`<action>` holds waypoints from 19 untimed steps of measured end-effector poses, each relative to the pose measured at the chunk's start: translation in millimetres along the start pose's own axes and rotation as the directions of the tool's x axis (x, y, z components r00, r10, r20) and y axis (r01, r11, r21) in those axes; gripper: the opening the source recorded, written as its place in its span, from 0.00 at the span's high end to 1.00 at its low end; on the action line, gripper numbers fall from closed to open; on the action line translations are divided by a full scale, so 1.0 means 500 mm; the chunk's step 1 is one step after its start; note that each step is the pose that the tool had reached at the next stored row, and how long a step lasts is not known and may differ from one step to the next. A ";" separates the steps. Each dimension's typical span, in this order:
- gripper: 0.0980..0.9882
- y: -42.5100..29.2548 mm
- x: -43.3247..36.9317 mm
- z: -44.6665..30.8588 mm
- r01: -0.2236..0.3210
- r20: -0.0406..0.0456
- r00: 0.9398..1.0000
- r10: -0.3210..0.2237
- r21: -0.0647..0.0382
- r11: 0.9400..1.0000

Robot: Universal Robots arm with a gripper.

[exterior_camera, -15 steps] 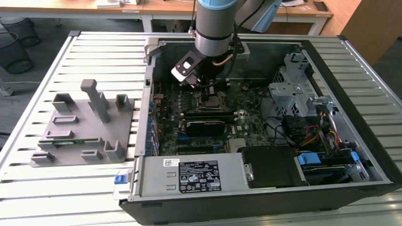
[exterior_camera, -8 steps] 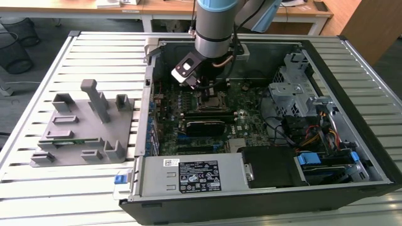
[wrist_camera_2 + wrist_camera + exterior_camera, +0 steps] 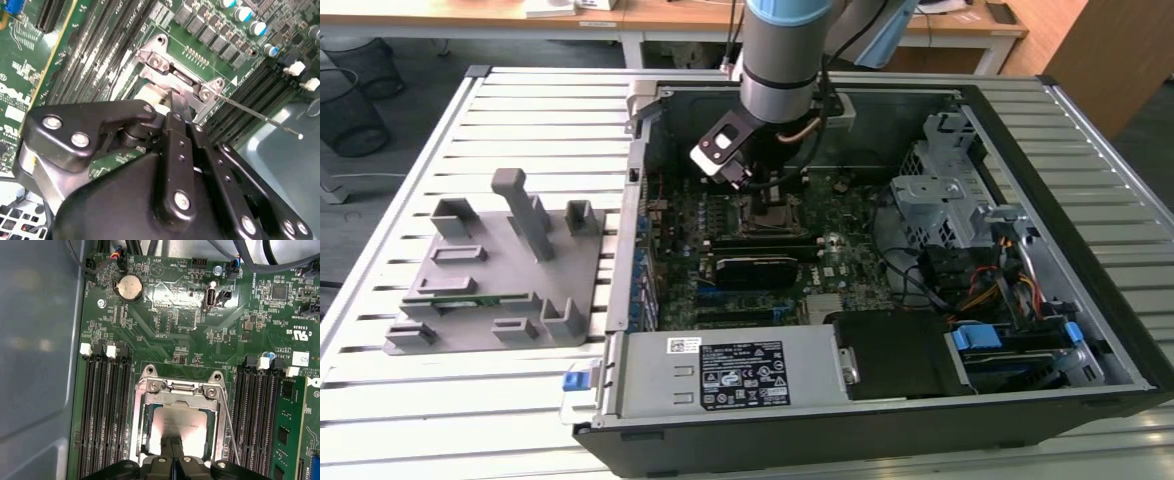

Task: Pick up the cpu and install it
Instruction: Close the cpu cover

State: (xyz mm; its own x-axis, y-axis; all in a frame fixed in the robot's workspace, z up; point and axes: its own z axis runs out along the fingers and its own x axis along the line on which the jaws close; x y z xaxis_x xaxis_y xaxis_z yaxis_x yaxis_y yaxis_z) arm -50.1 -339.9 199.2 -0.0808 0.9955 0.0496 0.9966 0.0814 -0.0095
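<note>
From my seat, the cpu [image 3: 182, 427] lies flat in the motherboard socket [image 3: 177, 390], plate facing up. It is square, so I see no long axis, and its edges run parallel to the socket's metal frame and to the memory slots [image 3: 102, 415] on either side. Its top is pale, silvery and glary, with a thin darker rim. The end effector [image 3: 172, 447] sits over the chip's near edge, its fingers [image 3: 167, 452] drawn narrow, pressed together with nothing between them. In the exterior view the arm [image 3: 781, 70] reaches into the open computer case [image 3: 1067, 230] on the slatted desk [image 3: 520, 120].
</note>
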 end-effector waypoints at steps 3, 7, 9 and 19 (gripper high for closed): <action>0.99 0.000 0.000 -0.010 0.000 0.001 1.000 0.000 0.001 1.000; 0.99 0.000 0.001 -0.030 0.000 0.001 1.000 0.000 0.001 1.000; 0.99 0.000 0.001 -0.034 0.000 0.001 1.000 0.000 0.001 1.000; 0.99 0.020 -0.001 -0.033 0.000 0.001 1.000 0.000 0.001 1.000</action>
State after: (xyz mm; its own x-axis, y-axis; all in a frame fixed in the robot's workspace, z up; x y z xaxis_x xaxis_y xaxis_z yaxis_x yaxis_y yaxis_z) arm -40.1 -340.2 215.7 -0.0807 0.9956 0.0485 0.9966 0.0813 -0.0102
